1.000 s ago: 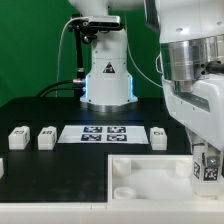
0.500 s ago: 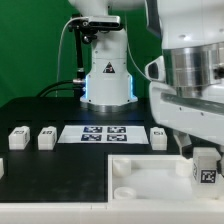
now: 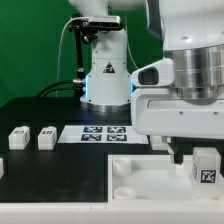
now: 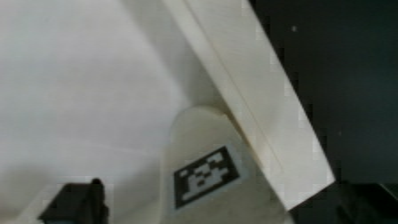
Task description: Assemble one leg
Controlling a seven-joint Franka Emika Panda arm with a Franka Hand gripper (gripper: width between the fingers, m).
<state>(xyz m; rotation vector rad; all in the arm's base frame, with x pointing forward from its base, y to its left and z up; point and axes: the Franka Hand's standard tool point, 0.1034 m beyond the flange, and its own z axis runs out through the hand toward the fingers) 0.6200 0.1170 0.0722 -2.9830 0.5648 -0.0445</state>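
1. A black table fills the scene, with a green wall behind and the arm's white base at the far side.
2. The leg in play stands upright at the near right of the exterior view, its tag facing the camera, on the right part of the large white panel. That placement suggests it is being seated at a corner socket, though the socket itself is hidden.
3. In the wrist view the same leg shows as a rounded white post with its tag, close against the panel's raised edge.
4. The gripper hangs just above and slightly left of the leg. Its fingers are spread: two dark fingertips show in the wrist view, apart from the leg, so it is probably not gripping.
5. Three spare legs wait for later steps: two at the far left and one right of the marker board, which lies flat mid-table.
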